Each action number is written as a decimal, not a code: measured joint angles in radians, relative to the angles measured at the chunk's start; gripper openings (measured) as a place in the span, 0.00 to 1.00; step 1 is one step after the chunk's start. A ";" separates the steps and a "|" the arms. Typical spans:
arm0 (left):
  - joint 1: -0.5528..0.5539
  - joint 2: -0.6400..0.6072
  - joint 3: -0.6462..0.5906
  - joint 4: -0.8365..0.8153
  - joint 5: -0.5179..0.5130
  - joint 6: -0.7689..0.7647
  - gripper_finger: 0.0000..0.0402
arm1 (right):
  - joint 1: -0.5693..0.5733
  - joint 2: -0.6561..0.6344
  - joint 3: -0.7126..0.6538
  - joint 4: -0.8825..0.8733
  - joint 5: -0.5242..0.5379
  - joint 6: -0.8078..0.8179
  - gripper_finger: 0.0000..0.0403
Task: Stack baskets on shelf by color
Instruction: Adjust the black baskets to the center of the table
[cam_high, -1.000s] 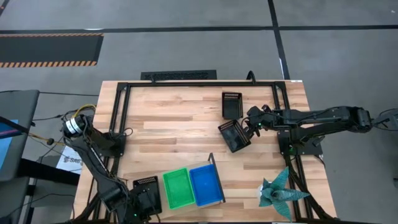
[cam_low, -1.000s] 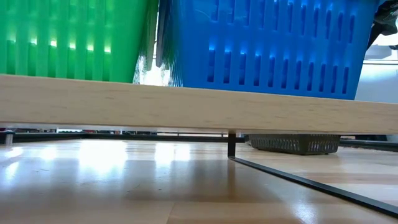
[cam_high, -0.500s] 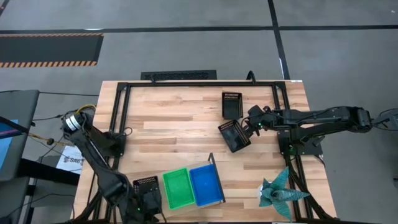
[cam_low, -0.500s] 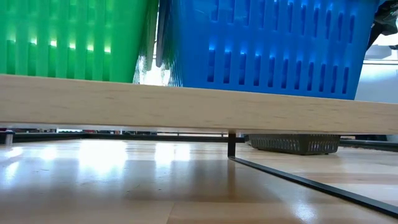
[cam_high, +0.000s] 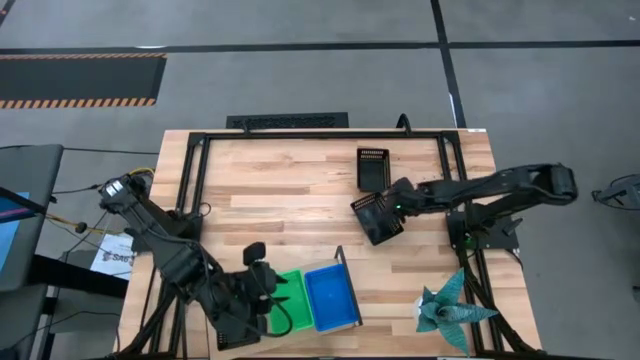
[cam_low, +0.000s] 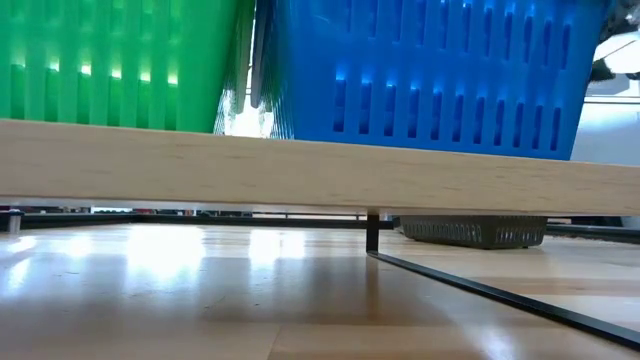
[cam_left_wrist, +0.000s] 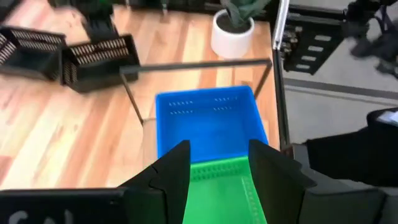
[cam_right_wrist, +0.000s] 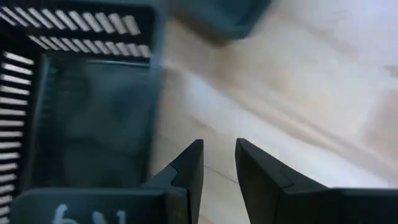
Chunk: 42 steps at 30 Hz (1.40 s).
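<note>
A green basket (cam_high: 293, 300) and a blue basket (cam_high: 330, 295) sit side by side on the shelf (cam_low: 320, 172), near its black upright (cam_high: 340, 262). Two black baskets (cam_high: 373, 167) (cam_high: 377, 218) rest on the tabletop toward the far right. My left gripper (cam_left_wrist: 217, 152) is open above the green basket (cam_left_wrist: 224, 186), with the blue basket (cam_left_wrist: 208, 121) beyond it. My right gripper (cam_right_wrist: 217, 152) is narrowly open over bare wood beside the nearer black basket (cam_right_wrist: 87, 106), at that basket's right edge (cam_high: 392, 208). Any third black basket is hidden under my left arm.
A teal potted plant (cam_high: 450, 305) stands at the table's near right corner. A black metal frame (cam_high: 300, 133) runs round the tabletop. Bare wood (cam_high: 270, 200) lies between the shelf and the black baskets. The low view shows one black basket (cam_low: 470, 231) beyond the plank.
My left arm has swung from the table's near left corner toward the right, and its gripper now hangs over the green basket. My right gripper has moved a little toward the left and the near edge, up to the nearer black basket. The baskets have not shifted.
</note>
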<state>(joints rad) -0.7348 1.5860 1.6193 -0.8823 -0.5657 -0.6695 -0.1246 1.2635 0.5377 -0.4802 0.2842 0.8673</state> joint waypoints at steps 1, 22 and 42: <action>0.004 -0.001 0.004 0.003 -0.001 0.012 0.37 | 0.000 0.034 0.003 0.040 -0.025 -0.001 0.29; 0.086 0.001 0.003 -0.118 -0.191 0.026 0.37 | -0.032 0.301 0.484 -0.078 0.302 -0.336 0.29; 0.087 0.004 -0.006 -0.141 -0.228 0.041 0.37 | -0.238 0.543 0.461 0.187 -0.062 -0.358 0.29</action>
<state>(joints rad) -0.6478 1.5898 1.6131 -1.0232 -0.7935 -0.6289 -0.3621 1.8067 0.9992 -0.2931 0.2219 0.5090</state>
